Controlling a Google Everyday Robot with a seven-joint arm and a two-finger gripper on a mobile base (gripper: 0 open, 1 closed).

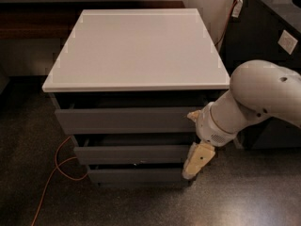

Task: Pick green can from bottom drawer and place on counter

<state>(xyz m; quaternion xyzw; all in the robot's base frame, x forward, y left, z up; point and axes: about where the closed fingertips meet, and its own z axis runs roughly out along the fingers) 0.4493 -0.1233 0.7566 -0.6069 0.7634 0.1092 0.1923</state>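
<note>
The grey drawer cabinet stands in the middle with its light grey-white counter (136,48) on top. Below it are three dark grey drawers. The bottom drawer (136,175) is the lowest and looks nearly closed, showing only a thin dark gap above its front. The green can is hidden. My gripper (194,166) hangs from the white arm (254,102) at the right, its pale fingers pointing down at the right end of the bottom drawer's front, just below the middle drawer (131,153).
A black cabinet (268,36) stands at the right behind my arm. An orange cable (56,166) loops on the dark speckled floor at the cabinet's left. A dark wooden bench runs along the back wall.
</note>
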